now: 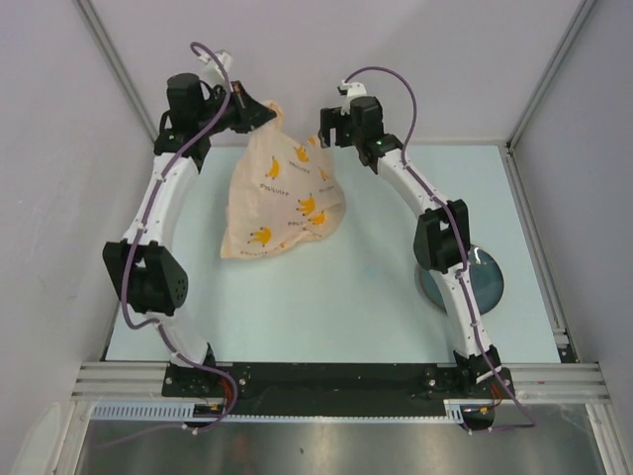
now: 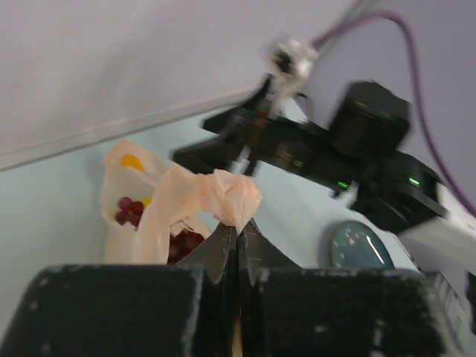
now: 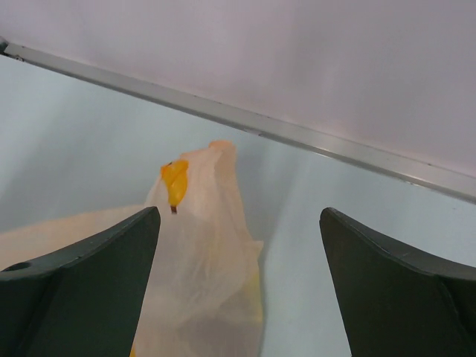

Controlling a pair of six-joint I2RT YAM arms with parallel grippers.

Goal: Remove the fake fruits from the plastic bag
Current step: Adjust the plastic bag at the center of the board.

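Left gripper [image 2: 236, 245] pinches the plastic bag [image 1: 282, 203] top, upper centre overhead.
Opening step: right gripper [image 3: 239, 216], jaws wide, should take the opposite edge, baring the fake fruits [image 2: 128, 210].

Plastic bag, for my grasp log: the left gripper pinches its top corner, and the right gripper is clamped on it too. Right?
Not quite. The left gripper does pinch the top corner of the plastic bag, but the right gripper is open, jaws wide apart, as the right wrist view shows.
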